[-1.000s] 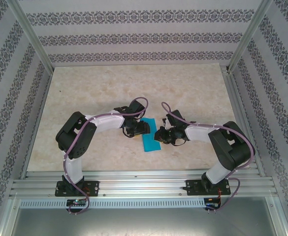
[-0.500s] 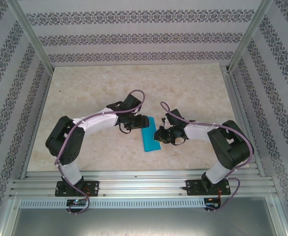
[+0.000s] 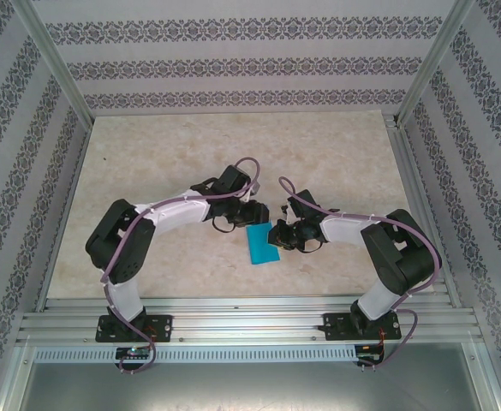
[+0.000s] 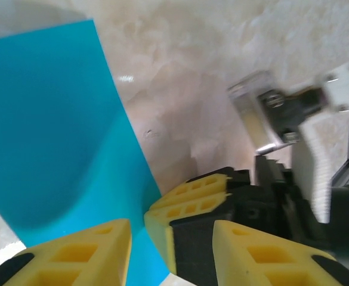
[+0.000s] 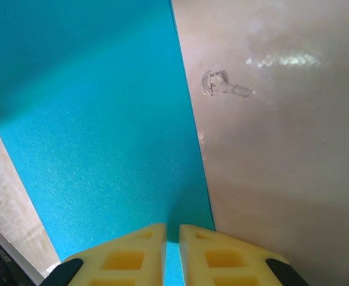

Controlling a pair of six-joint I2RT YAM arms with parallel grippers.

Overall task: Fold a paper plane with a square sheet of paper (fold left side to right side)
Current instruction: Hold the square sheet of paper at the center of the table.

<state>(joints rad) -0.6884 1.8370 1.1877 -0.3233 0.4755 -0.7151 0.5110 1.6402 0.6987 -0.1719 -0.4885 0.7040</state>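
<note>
The square sheet of paper (image 3: 263, 246) lies on the marble table, folded into a narrow cyan strip between the two arms. My right gripper (image 3: 276, 233) stands at the strip's right edge. In the right wrist view its yellow fingertips (image 5: 143, 238) are nearly together, tips down on the paper (image 5: 96, 119) beside that edge. My left gripper (image 3: 248, 214) hangs over the strip's far end and hides it. In the left wrist view its jaws (image 4: 171, 256) stand apart above the paper (image 4: 49, 119), with the right gripper's fingers (image 4: 189, 199) showing between them.
Bare marble tabletop (image 3: 190, 154) spreads to the far side and both flanks. An aluminium rail (image 3: 250, 310) runs along the near edge by the arm bases. Patterned walls and metal posts (image 3: 53, 60) enclose the table.
My left gripper has swung right, over the paper's far end and close to the right gripper, and its jaws have narrowed. The right gripper and the paper have stayed put.
</note>
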